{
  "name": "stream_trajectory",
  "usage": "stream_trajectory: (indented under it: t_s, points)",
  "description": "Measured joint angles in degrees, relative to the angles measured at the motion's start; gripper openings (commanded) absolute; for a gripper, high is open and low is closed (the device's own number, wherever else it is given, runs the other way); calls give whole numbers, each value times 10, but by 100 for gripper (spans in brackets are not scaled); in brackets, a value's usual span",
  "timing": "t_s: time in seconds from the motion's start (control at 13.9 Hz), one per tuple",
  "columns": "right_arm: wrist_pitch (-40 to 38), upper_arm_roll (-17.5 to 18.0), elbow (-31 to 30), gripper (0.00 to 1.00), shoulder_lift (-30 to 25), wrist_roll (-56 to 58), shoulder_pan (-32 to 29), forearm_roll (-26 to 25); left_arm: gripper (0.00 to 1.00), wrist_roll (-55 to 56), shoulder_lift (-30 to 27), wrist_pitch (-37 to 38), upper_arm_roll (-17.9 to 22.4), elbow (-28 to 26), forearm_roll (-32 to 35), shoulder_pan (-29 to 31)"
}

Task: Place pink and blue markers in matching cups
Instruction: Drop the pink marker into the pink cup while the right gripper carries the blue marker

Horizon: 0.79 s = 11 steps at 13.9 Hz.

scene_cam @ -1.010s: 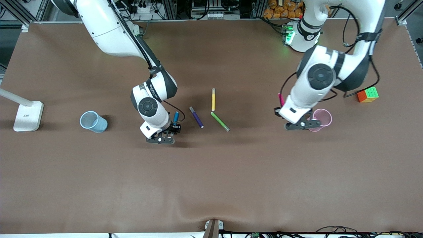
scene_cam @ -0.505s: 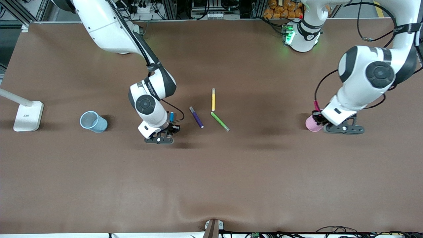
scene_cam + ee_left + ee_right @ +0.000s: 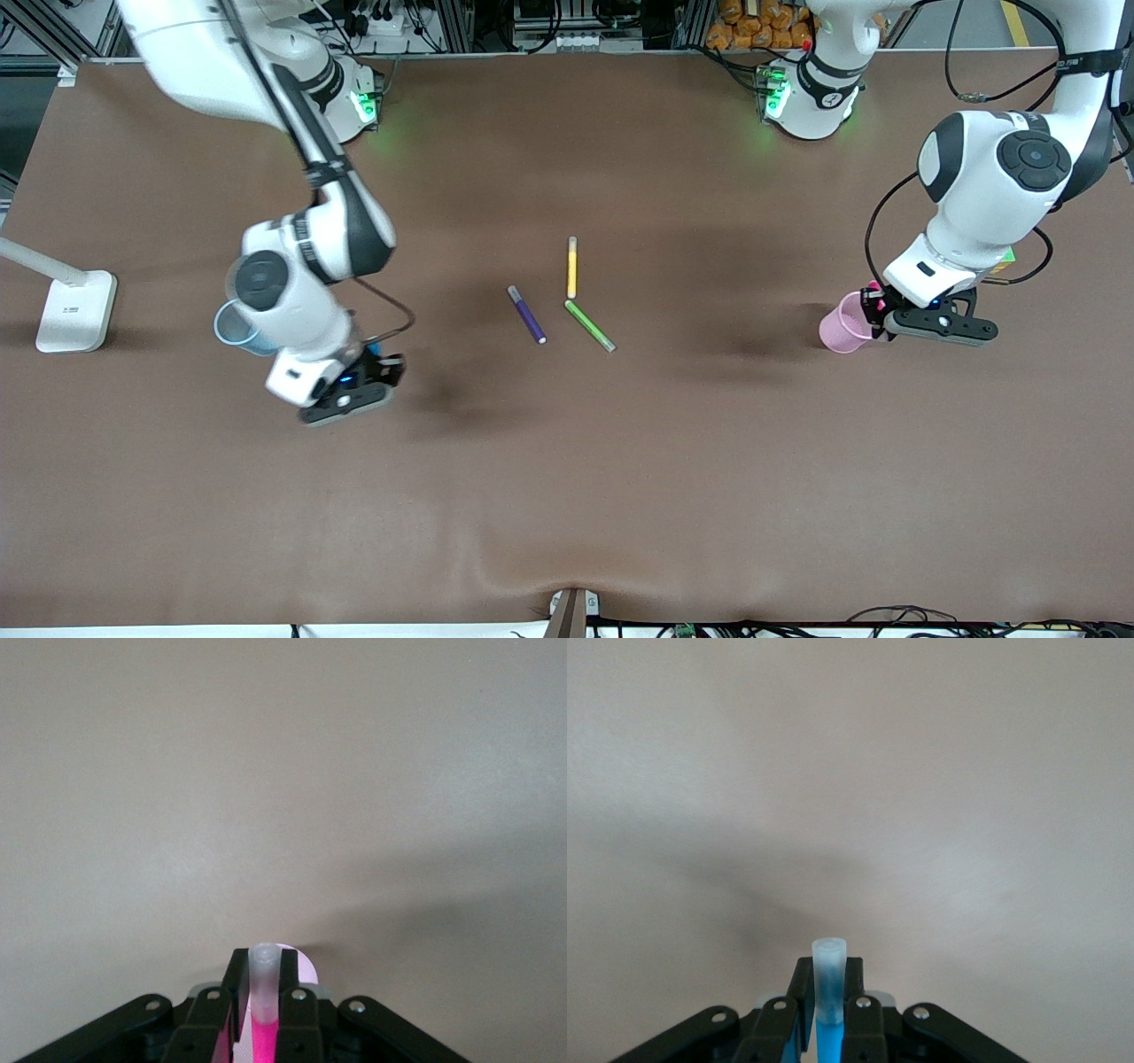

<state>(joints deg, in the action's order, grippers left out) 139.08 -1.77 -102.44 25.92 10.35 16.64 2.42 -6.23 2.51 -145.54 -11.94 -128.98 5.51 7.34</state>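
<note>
Brown matting on the wide table (image 3: 567, 496) gives me a plain field to work over. My right gripper (image 3: 354, 390) hangs over bare mat beside the pale blue translucent cup (image 3: 232, 326), which my forearm partly hides; its jaws are clamped on the bright blue felt-tip marker (image 3: 828, 992), held upright with the pale end pointing down, I'd judge so it can drop straight in. My left gripper (image 3: 921, 315) sits just beside the pale pink translucent cup (image 3: 842, 325) at the left arm's end, pinching the magenta-pink marker (image 3: 263, 992) the same way, its tip over the cup's rim. Between them lie the dark purple pen (image 3: 526, 314), yellow pen (image 3: 572, 267) and green pen (image 3: 590, 325), not wanted for this task.
</note>
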Motion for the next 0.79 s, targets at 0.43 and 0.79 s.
stream_trajectory:
  t_s: [0.43,0.79]
  points:
    - [-112,-1,6,0,-51,369,-108,164,0,-27,20,-106,-1,-50,0,13]
    - [-216,-1,1,0,-77,628,-198,276,20,-27,50,-137,-1,-53,0,14]
